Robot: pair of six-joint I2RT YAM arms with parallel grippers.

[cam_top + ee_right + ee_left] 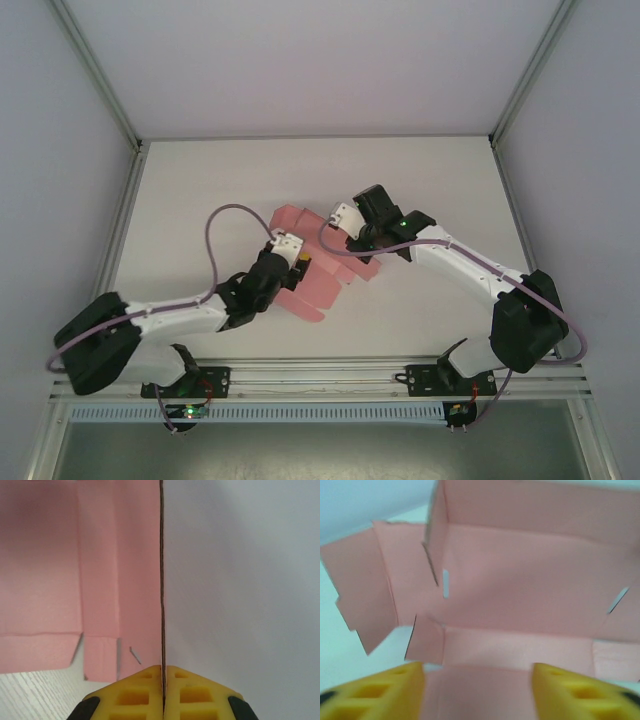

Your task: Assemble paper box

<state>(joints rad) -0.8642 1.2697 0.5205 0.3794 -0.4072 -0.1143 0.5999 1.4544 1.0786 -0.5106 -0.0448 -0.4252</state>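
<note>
The paper box (327,280) is a pink die-cut card sheet lying partly folded on the middle of the table. In the left wrist view the paper box (520,580) has one wall panel raised and side flaps spread out to the left. My left gripper (477,671) is open, its yellow fingers (385,692) wide apart over the near panel. At the sheet's left edge, my left gripper (299,263) is above the card. My right gripper (163,669) is shut on a panel of the paper box (50,580), seen edge-on as a thin dark line. My right gripper (352,238) stands at the sheet's far right side.
The white table (200,190) is ringed by aluminium rails (125,230) and plain white walls. Purple cables (212,250) loop from both arms above the table. Bare surface lies behind and to both sides of the sheet.
</note>
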